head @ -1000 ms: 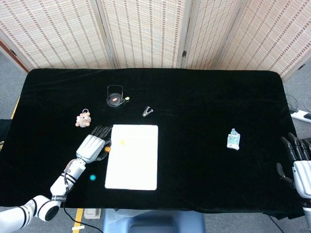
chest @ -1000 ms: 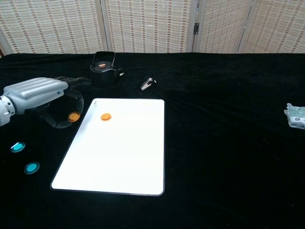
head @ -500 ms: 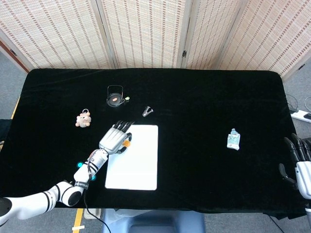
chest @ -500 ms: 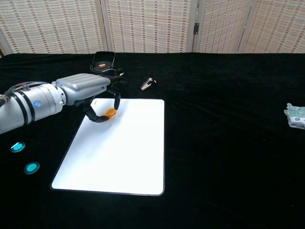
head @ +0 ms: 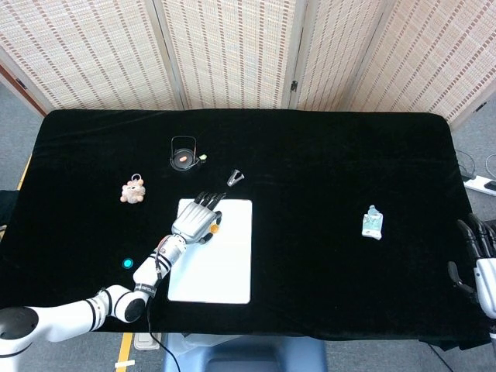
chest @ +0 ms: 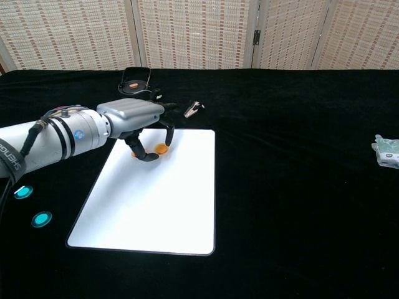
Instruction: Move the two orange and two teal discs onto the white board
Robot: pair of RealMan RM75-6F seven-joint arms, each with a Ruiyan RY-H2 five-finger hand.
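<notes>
Left robot hand [chest: 142, 121], silver-backed with dark curled fingers, hovering over flat white board [chest: 168, 205], pinching small round orange disc [chest: 161, 149] between thumb and fingertips. Two glossy teal discs [chest: 23, 192] lying on black cloth surface [chest: 293, 187], well left of robot hand beside forearm. Right robot hand [head: 482, 260] hovering at right surface edge, fingers extended, holding nothing.

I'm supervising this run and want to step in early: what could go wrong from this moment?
The left hand holds an orange disc over the white board, right beside the first orange disc; setting it down could knock that one. Both teal discs lie off the board on black cloth beside the left forearm, which could sweep them on the way back.
</notes>
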